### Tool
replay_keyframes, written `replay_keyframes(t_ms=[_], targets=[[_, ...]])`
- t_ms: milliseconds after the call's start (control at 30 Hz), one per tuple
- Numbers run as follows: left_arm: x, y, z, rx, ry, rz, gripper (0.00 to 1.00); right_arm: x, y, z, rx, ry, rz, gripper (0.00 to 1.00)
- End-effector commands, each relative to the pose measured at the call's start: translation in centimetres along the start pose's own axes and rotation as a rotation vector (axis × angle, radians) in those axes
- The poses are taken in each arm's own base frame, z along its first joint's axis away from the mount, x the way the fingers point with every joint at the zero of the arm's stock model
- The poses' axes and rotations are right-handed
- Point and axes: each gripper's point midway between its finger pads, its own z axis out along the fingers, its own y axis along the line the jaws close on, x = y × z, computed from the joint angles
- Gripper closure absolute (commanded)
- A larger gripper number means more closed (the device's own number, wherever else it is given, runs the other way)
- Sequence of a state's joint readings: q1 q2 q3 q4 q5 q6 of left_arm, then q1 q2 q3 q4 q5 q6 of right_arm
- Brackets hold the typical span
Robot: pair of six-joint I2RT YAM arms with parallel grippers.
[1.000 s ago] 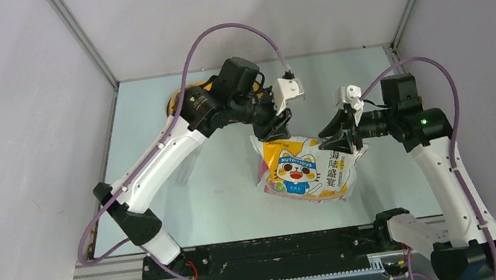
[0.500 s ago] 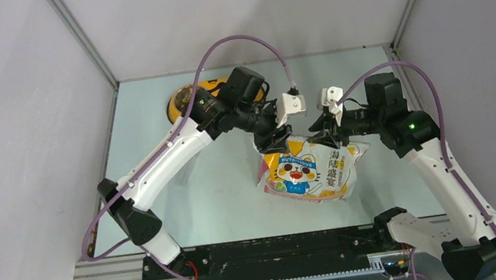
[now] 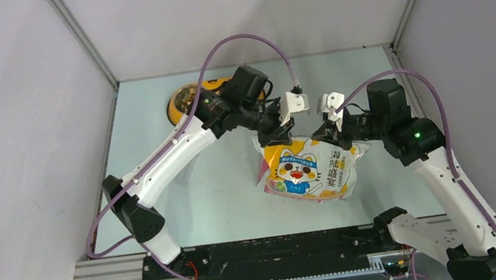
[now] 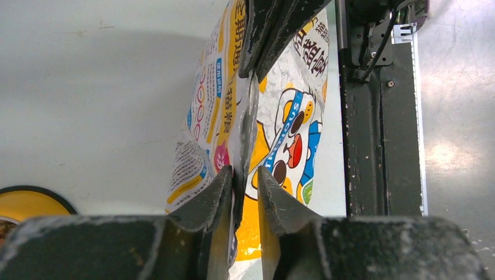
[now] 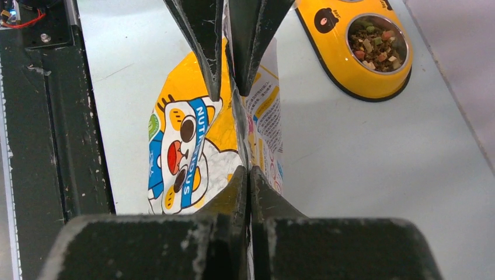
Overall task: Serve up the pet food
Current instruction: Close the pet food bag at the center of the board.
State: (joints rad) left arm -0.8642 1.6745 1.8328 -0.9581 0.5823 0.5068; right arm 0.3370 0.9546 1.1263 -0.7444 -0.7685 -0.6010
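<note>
The glossy yellow-white-pink cat bag (image 3: pixel 307 168) lies mid-table with its top edge lifted. My right gripper (image 3: pixel 324 133) is shut on that top edge (image 5: pixel 250 172). My left gripper (image 3: pixel 279 136) faces it from the left. Its jaws stand narrowly apart around the same edge (image 4: pixel 245 175), with the seam against one finger and a gap to the other. Pet food kibble (image 5: pixel 376 44) fills one bowl of the yellow feeder (image 5: pixel 344 70). The bag also shows in the left wrist view (image 4: pixel 280 134) and the right wrist view (image 5: pixel 187 146).
The yellow feeder (image 3: pixel 186 101) sits at the back left, partly under my left arm. A translucent scoop (image 3: pixel 186 168) lies half hidden below that arm. The black base rail (image 3: pixel 274 249) runs along the near edge. Walls close in on both sides.
My right gripper has closed on the bag's top edge. My left gripper has shifted slightly down. The two grippers now sit close together over the bag.
</note>
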Motion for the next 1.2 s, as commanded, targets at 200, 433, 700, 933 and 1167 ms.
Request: replay_keyframes(t_ms=[200, 433, 700, 933, 1167], targets=[[-1.4, 0.4, 0.0, -0.039, -0.034, 0.059, 0.53, -2.0, 0.1, -1.3, 0.036, -0.051, -0.015, 1.0], [-1.5, 0.3, 0.4, -0.03, -0.025, 0.066, 0.99, -3.7, 0.8, -2.1, -0.031, -0.126, 0.028, 1.0], [-3.1, 0.3, -1.2, -0.066, -0.083, 0.047, 1.0, -4.2, 1.7, -1.5, -0.108, -0.159, 0.015, 0.82], [-5.3, -0.6, -3.0, -0.017, -0.173, -0.008, 1.0, -4.9, 0.2, 0.7, -0.091, -0.164, 0.03, 0.58], [-5.5, -1.2, -2.7, 0.025, -0.194, -0.035, 1.0, -4.0, 0.1, 2.3, -0.091, -0.12, 0.024, 0.6]])
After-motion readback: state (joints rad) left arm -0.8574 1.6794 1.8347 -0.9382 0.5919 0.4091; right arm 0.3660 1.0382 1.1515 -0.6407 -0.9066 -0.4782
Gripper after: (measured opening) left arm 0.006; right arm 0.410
